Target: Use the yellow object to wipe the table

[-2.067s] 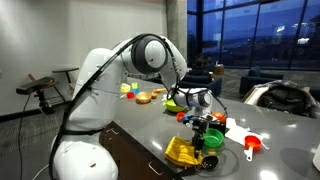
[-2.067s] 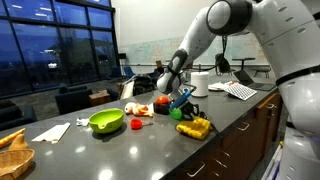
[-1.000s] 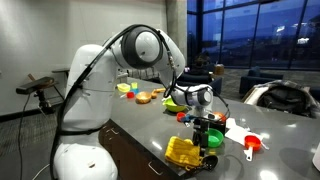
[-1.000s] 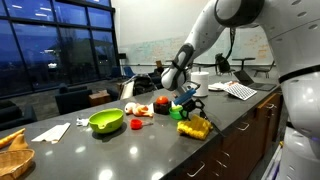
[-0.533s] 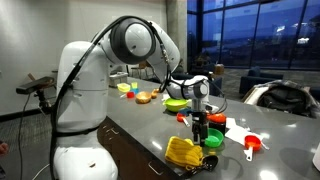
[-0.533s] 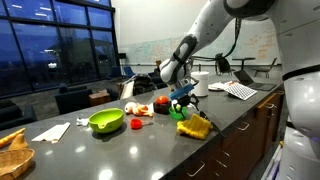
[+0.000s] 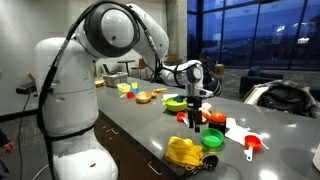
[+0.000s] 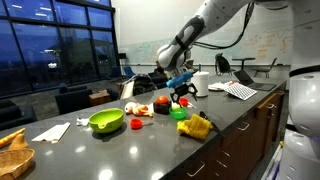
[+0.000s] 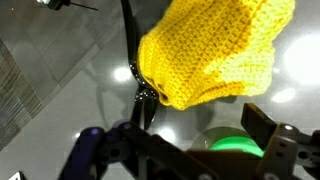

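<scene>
Tan basket-like piece [image 8: 12, 150]: at the far left end of the long dark grey glossy table [image 8: 130, 152], cut off by the picture edge.
Flat white paper napkin [image 8: 52, 131]: lies on the table top just right of the basket-like piece.
Lime-green plastic bowl [image 8: 105, 121]: stands upright further right, with a small round red item [image 8: 137, 125] just beside it.
Black two-finger gripper on the white arm [image 8: 183, 100]: hangs above the table, pointing down; its jaws are spread wide with nothing between them, and it touches no object.
Small round green cup [image 8: 180, 114]: sits on the table below the gripper, just beside the cloth.
Soft bright-yellow knitted cloth rag [image 8: 195, 126]: lies released in a bunched heap on the table near the front edge, right of the green cup and lower than the gripper. In the wrist view its knit fills the upper right, with the cup's green rim below it.
White paper roll [image 8: 200, 83]: stands upright further back, right of the gripper.
</scene>
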`<state>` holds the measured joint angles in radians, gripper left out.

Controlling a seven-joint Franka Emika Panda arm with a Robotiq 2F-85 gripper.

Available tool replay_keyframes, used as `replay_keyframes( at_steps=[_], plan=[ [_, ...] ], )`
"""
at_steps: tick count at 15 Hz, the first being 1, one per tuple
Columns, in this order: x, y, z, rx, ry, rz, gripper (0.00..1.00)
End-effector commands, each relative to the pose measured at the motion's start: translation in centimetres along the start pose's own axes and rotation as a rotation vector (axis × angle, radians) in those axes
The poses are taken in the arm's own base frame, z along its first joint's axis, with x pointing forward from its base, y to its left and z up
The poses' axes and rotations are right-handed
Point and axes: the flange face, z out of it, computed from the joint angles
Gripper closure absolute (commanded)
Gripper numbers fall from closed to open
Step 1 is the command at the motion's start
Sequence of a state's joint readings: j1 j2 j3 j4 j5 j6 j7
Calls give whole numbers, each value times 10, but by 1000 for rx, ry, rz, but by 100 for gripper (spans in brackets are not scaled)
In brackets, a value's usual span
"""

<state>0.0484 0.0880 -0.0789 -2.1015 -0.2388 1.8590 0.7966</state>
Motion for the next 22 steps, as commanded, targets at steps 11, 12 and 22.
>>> replay_keyframes(
  at_steps=[11, 12, 22],
  plan=[
    [-106, 75, -24, 176, 121, -109, 0],
    [-110, 76, -13, 139, 136, -165, 0],
    [-105, 78, 31, 105, 135, -375, 0]
  ],
)
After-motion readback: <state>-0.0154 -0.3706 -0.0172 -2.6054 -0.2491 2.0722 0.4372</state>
